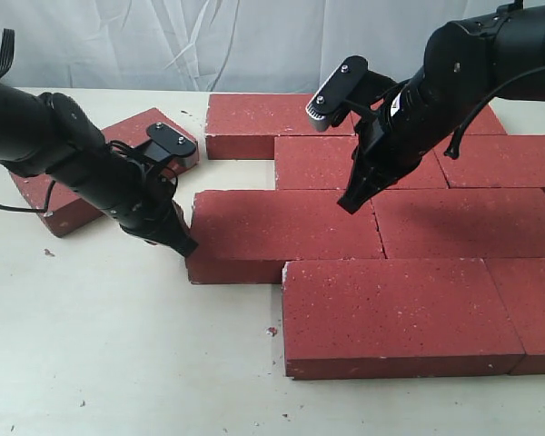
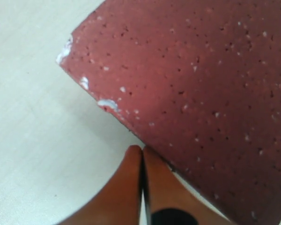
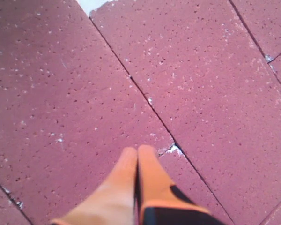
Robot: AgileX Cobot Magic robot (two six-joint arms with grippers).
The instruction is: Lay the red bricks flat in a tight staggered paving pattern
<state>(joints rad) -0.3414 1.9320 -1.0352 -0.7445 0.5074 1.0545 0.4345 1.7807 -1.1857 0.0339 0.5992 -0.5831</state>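
Two closed, empty pincers | left gripper [image 1: 183, 243] stood at nine-o'clock end of protruding brick [image 1: 282, 232]; right gripper [image 1: 350, 202] over paving joint | red bricks [image 1: 391, 291] lay flat, stray brick [image 1: 64, 213] at nine o'clock | advised: push squarely toward three o'clock.

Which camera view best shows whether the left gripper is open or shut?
The left wrist view: the left gripper is shut, fingers touching, beside a red brick with a chipped corner. The exterior view shows it as a dark tip at that brick's end. The right wrist view misses it.
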